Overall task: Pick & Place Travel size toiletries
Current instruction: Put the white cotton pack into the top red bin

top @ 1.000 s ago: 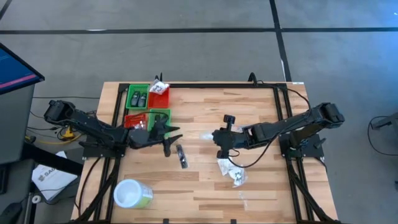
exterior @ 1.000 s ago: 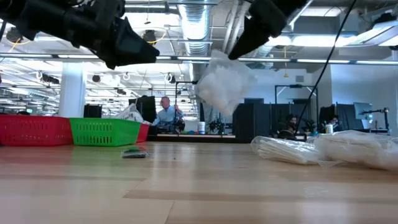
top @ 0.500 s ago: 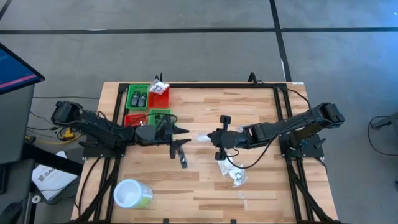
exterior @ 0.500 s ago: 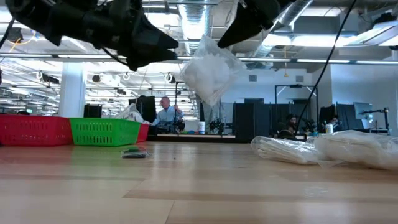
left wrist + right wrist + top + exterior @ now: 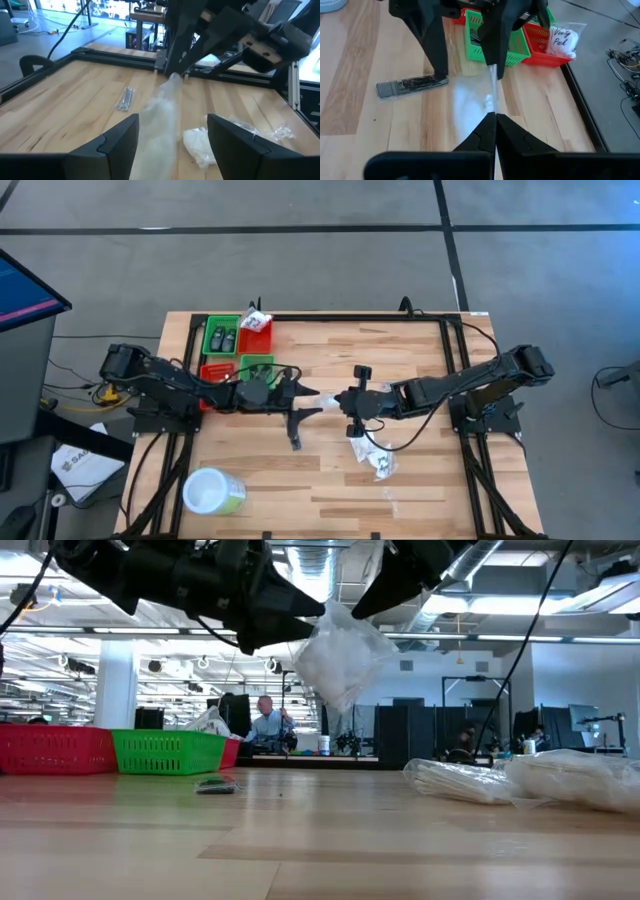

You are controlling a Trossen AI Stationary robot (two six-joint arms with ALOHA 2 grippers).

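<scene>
Above the middle of the wooden table (image 5: 420,370), the right gripper (image 5: 345,400) was pinched shut on one end of a clear, crinkly plastic-wrapped packet (image 5: 322,398), holding it in the air. In the high view the packet's long axis ran roughly across the table, from the right gripper's fingertips toward the left arm, its free end pointing at the left gripper (image 5: 306,402). In the low view the packet (image 5: 335,655) hung well clear of the tabletop, its bulk sagging down from the pinched upper corner. The left gripper stood with its fingers (image 5: 117,142) spread apart on either side of the packet's free end; the left wrist view showed the packet (image 5: 162,120) running lengthwise between the two fingers, and whether they touched it could not be told. The right wrist view showed its own closed fingertips (image 5: 495,131) meeting on the packet's film. On the table below the left gripper lay a dark comb in clear wrapping, apart from both grippers, its long axis pointing roughly toward the near and far table edges. Other white wrapped packets (image 5: 375,458) lay on the table nearer the right arm's side. At the far left corner sat a cluster of small red and green bins (image 5: 212,332), one red bin holding a white printed packet (image 5: 257,321) and one green bin holding dark bottles (image 5: 222,339). A white-lidded green tub (image 5: 212,491) lay near the front left edge.
</scene>
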